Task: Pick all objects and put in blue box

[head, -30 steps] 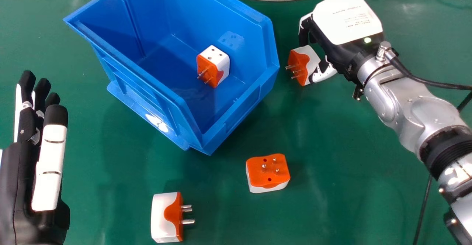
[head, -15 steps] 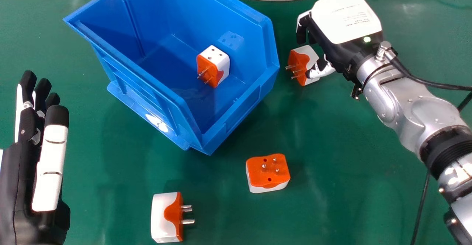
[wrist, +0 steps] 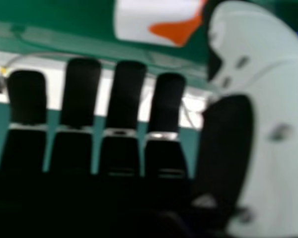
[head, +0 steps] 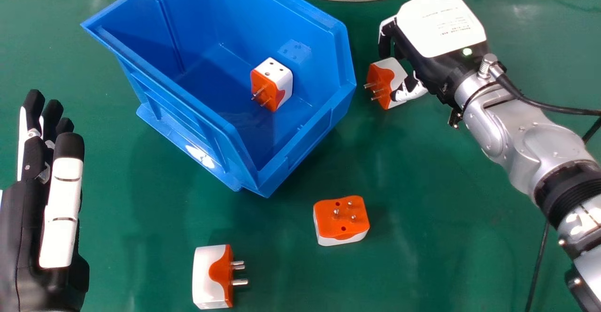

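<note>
The smooth, blocky plug (head: 396,70) is on the tabletop (head: 441,180) beside the blue box (head: 192,100). Its metal pins (head: 370,86) point at the box; its long side slants. The right hand's (head: 441,27) fingers (wrist: 121,94) are loosely open near it; I cannot tell if they touch it. The left hand (head: 28,237) is open too.

Our L hand (head: 61,208): head view's L side, fingers straight, thumb extended alongside, tips pointing fwd. Our R forearm (head: 540,147) slants in fr. R edge; R hand (head: 436,30) back up, palm down, w/ fingers loosely bent, thumb apart fr. them.
</note>
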You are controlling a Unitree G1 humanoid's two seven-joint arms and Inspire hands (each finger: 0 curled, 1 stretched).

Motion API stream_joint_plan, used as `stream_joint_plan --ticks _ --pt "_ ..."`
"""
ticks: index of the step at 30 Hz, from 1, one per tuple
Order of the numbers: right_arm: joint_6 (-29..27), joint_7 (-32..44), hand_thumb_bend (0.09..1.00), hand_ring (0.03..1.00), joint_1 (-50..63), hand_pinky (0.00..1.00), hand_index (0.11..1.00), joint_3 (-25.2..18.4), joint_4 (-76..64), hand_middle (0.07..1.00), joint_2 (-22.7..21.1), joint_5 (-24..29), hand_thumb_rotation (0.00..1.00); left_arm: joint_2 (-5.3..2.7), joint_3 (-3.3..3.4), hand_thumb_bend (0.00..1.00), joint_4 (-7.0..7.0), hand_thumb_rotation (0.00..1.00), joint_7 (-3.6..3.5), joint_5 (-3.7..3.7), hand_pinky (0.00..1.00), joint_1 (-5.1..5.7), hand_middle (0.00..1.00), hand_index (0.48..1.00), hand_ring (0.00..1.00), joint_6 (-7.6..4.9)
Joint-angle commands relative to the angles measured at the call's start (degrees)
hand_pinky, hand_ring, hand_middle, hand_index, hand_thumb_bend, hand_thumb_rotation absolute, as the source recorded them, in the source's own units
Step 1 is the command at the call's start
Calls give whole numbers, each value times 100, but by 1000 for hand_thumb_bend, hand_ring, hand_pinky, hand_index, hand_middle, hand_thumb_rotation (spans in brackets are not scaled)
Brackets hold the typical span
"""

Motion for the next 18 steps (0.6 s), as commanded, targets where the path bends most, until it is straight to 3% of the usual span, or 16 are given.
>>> stream_joint_plan --ticks 1,6,12,17,18 --pt "46 82 491 416 -232 297 549 -97 -175 508 -80 130 0 37 67 638 -158 811 25 27 998 10 1000 1000 999 -38" --pt "74 334 488 433 -216 303 581 -148 -290 529 -94 183 0 21 64 639 -168 811 53 52 999 -14 1000 1000 999 -40" --pt "39 479 479 473 -234 351 655 -107 -320 624 -132 200 0 26 47 635 -194 809 89 71 993 -28 999 1000 995 17" --pt "18 466 466 579 -241 395 707 -115 -308 695 -131 208 0 37 36 641 -216 812 78 98 994 -14 999 1000 995 57" --pt "28 493 556 603 -247 418 718 -117 -310 711 -129 212 0 39 39 645 -205 812 71 93 995 -23 1000 1000 996 57"
